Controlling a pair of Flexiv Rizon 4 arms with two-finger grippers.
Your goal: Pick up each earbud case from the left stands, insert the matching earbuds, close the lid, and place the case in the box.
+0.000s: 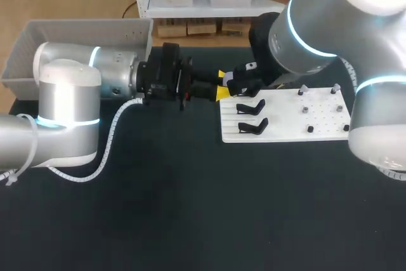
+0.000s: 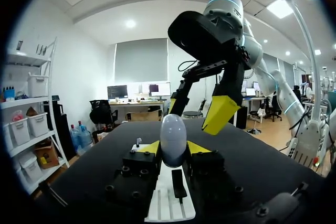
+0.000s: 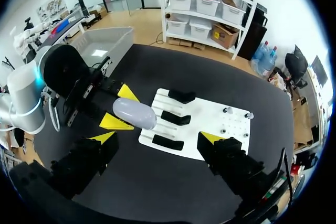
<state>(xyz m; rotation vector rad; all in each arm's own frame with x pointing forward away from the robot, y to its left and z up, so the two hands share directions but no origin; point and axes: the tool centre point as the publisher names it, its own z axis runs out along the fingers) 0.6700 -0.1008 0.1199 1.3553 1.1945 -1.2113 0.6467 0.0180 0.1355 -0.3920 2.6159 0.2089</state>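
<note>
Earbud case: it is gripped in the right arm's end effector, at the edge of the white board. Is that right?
Not quite. The earbud case is gripped in the left arm's end effector, not the right's. The right wrist view shows that arm's yellow tips on two sides of it, at the edge of the white board; the right end effector stands open and empty.

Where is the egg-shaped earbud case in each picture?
Head view: I cannot make it out.
Left wrist view: earbud case between the left gripper's yellow tips.
Right wrist view: earbud case in that gripper, beside the white stand board.
Shared landmark: the white stand board.
</note>
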